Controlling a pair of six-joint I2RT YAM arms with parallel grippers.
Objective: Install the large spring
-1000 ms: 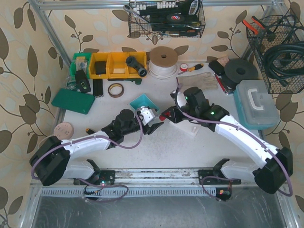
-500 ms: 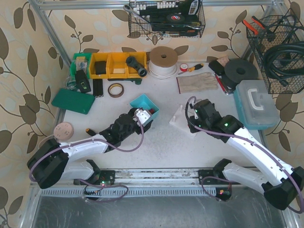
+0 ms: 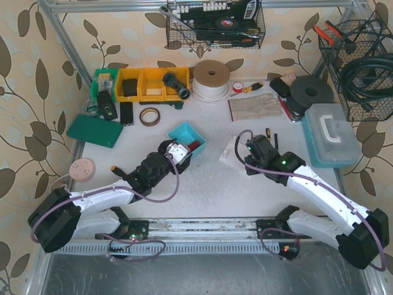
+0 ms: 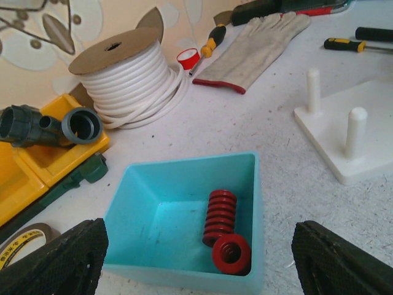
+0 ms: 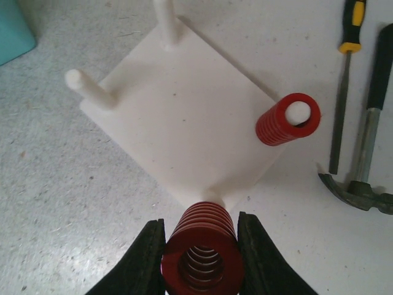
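Observation:
My right gripper (image 5: 201,233) is shut on a large red spring (image 5: 201,252), held upright over the near corner of the white peg plate (image 5: 184,117). Another red spring (image 5: 287,120) sits on a peg at the plate's right corner. Two bare pegs (image 5: 86,86) stand at the far side. My left gripper (image 4: 196,264) is open just in front of a teal bin (image 4: 141,203). Two red springs (image 4: 220,215) lie in that bin. From above, the right gripper (image 3: 249,161) hangs at the plate's (image 3: 228,150) near edge, with the left gripper (image 3: 178,150) beside the bin (image 3: 187,135).
A screwdriver (image 5: 344,80) and a hammer (image 5: 362,178) lie right of the plate. A white cord spool (image 4: 132,77), a glove (image 4: 252,46) and yellow bins (image 3: 144,83) sit at the back. A pale blue toolbox (image 3: 331,132) stands on the right.
The two grippers were close together mid-table; the right one has carried the spring rightward to the peg plate. The left gripper has opened wider and moved left to face the bin.

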